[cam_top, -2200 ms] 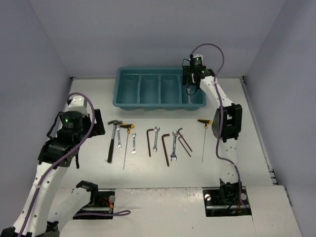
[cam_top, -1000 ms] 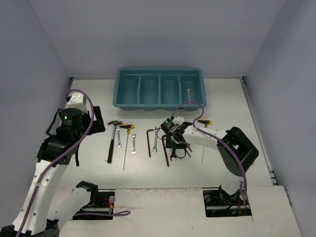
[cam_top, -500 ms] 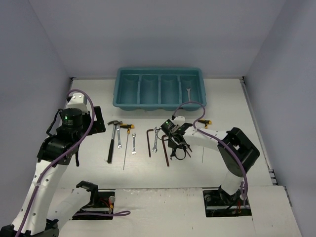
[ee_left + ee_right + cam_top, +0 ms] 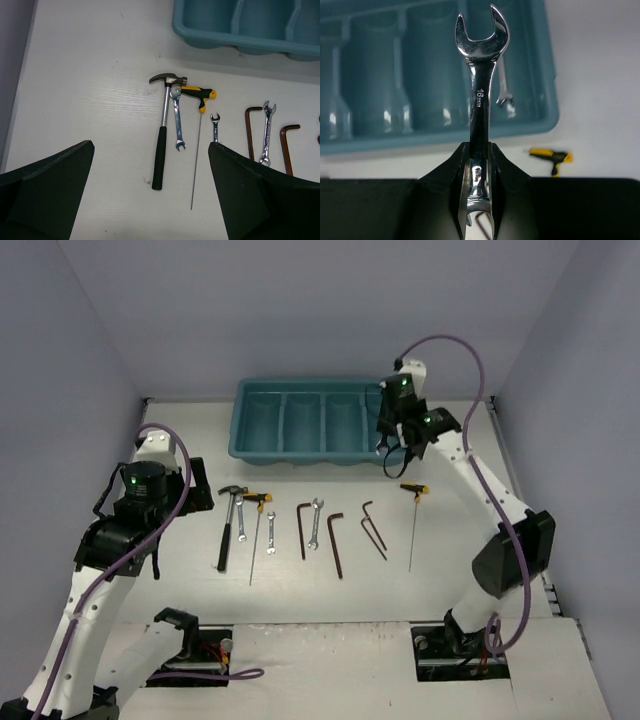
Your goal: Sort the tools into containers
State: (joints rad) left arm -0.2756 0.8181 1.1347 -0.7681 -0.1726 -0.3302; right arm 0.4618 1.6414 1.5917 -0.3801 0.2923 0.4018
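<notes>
Carrying: the right gripper [image 4: 395,432] has its fingers clamped on a silver wrench [image 4: 481,95], at the right end of the teal tray [image 4: 322,452] — by the rightmost compartment [image 4: 532,75], where another wrench [image 4: 504,89] lies.
Next: probably lower it, then let go inside that compartment.
Left gripper [image 4: 151,150]: fingers spread, holding nothing, above the hammer [image 4: 161,135].
Desk [image 4: 200,440]: white, with the remaining tools in a row.
Room: plain lilac walls.

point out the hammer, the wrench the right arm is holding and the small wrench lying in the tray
hammer [image 4: 162,137]: left wrist view, upper part of its black grip.
held wrench [image 4: 479,100]: right wrist view, middle of its shank, by the size mark.
small wrench [image 4: 504,85]: right wrist view, on its shank, just right of the held one.
</notes>
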